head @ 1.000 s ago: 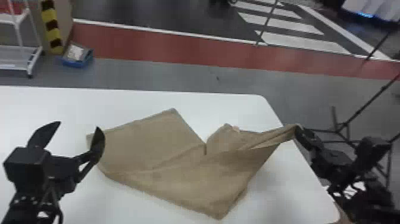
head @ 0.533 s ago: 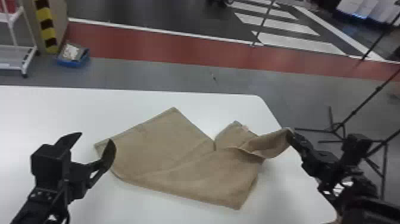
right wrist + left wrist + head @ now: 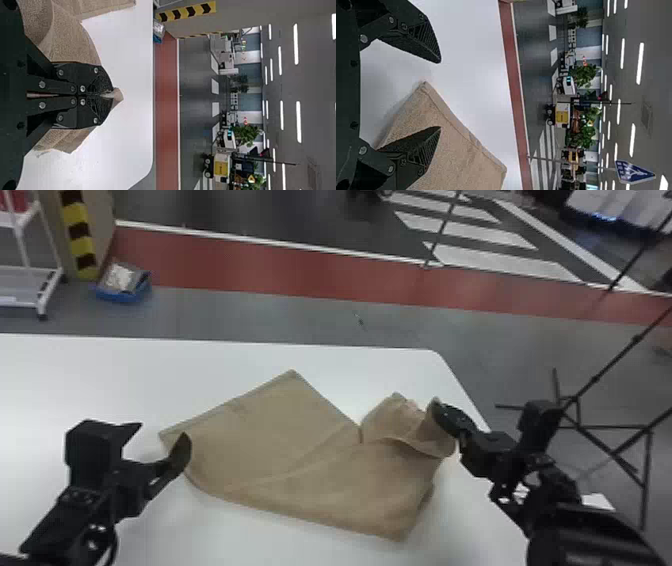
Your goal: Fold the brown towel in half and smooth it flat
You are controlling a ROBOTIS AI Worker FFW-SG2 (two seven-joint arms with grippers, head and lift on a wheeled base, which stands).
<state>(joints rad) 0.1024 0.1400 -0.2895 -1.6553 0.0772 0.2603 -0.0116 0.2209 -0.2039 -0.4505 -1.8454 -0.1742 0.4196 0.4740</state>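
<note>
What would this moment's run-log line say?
right hand: shut on brown towel | left hand: open | towel: rumpled, not smoothed flat

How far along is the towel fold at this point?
Done: the brown towel lies mostly spread on the white table, its left part fairly flat. In hand: the right end effector is shut on the bunched right end; the left end effector, open, holds nothing. Remaining: apparently finishing the fold, aligning edges and smoothing, as no neat half shape shows.

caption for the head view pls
Right gripper pinches the brown towel on a white table; the open left gripper hovers nearby.
</note>
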